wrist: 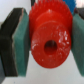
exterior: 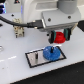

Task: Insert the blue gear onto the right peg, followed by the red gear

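One red gear (wrist: 49,40), glossy toothed plastic with a raised hub and centre hole, is clamped between the two teal-padded fingers (wrist: 19,45) of the gripper (exterior: 59,38), held clear above the table (exterior: 15,60). One blue gear (exterior: 50,52), a flat toothed disc, lies on the black-framed pale plate (exterior: 34,58), at the end toward the exterior view's right. The right peg shows as a dark post through the blue gear's centre hole. The table is smooth and white; the background is dark.

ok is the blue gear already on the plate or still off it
On it. The blue gear lies flat on the black-framed plate, toward the exterior view's right, while the gripper holds the red gear above.
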### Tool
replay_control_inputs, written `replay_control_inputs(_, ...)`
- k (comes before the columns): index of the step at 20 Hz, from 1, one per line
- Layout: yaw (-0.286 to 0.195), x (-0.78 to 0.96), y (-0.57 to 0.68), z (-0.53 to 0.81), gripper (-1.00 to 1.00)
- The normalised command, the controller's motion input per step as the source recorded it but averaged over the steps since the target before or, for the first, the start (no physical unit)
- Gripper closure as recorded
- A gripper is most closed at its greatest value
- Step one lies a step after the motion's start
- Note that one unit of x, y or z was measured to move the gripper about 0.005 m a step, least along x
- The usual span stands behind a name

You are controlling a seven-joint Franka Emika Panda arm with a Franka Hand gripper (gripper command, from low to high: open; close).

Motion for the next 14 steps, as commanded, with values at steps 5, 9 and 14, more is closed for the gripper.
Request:
replay_control_inputs(5, 0.0, 0.33, -0.03, -0.04, 1.0)
replay_control_inputs(9, 0.0, 0.11, -0.01, -0.14, 1.0)
replay_control_inputs(14, 0.0, 0.04, -0.09, -0.16, 1.0)
